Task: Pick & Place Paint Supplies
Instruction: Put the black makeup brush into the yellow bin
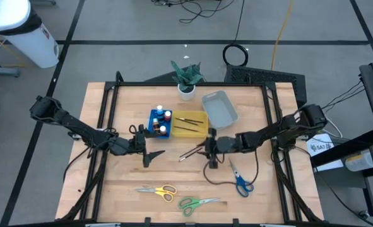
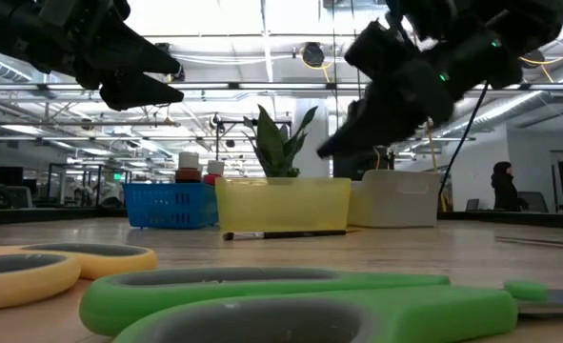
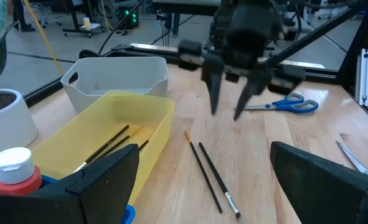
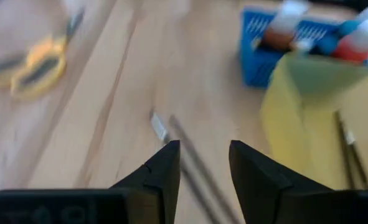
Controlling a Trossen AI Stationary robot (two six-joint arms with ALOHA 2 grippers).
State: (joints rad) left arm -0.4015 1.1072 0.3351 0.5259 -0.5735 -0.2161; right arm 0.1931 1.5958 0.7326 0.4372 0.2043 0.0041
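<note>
Two thin dark brushes (image 3: 210, 175) lie loose on the wood near the yellow tray (image 1: 190, 123), also seen in the right wrist view (image 4: 190, 155). My right gripper (image 3: 226, 114) hangs open just above them, fingers pointing left and slanting down, touching nothing. My left gripper (image 1: 149, 156) is wide open over bare table, left of the brushes. More brushes (image 3: 112, 142) lie inside the yellow tray. Paint bottles (image 1: 163, 122) stand in the blue tray. Yellow scissors (image 1: 158, 190), green scissors (image 1: 197, 203) and blue scissors (image 1: 240, 180) lie flat near the table's near edge.
A grey tray (image 1: 219, 107) sits right of the yellow tray, and a potted plant (image 1: 186, 79) stands at the far edge. Black frame rails run along the table's sides. Bare wood lies between the two grippers and the scissors.
</note>
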